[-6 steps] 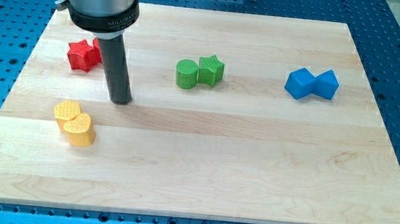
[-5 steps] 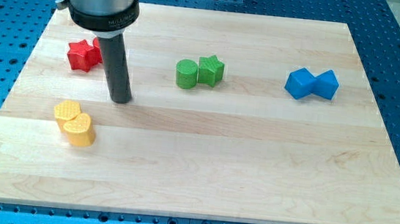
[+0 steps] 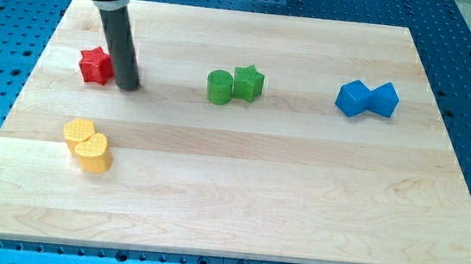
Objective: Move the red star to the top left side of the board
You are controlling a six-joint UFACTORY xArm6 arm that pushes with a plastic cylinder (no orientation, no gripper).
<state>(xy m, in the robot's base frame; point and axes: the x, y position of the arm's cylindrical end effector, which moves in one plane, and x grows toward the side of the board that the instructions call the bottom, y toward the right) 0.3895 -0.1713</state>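
Observation:
The red star (image 3: 95, 65) lies on the wooden board (image 3: 238, 193) at the view's left, in the upper part. My tip (image 3: 128, 86) rests on the board right beside the star's right side, touching it or nearly so; the rod rises from there to the view's top left and hides part of the star's right edge.
Two yellow blocks (image 3: 89, 144) sit together below the star. A green cylinder (image 3: 219, 87) and a green star (image 3: 248, 82) touch near the middle top. Two blue blocks (image 3: 367, 99) touch at the upper right. The board's edge runs close along the left.
My tip has moved up and a little left, from a spot below right of the red star to right beside it. The blocks have not moved.

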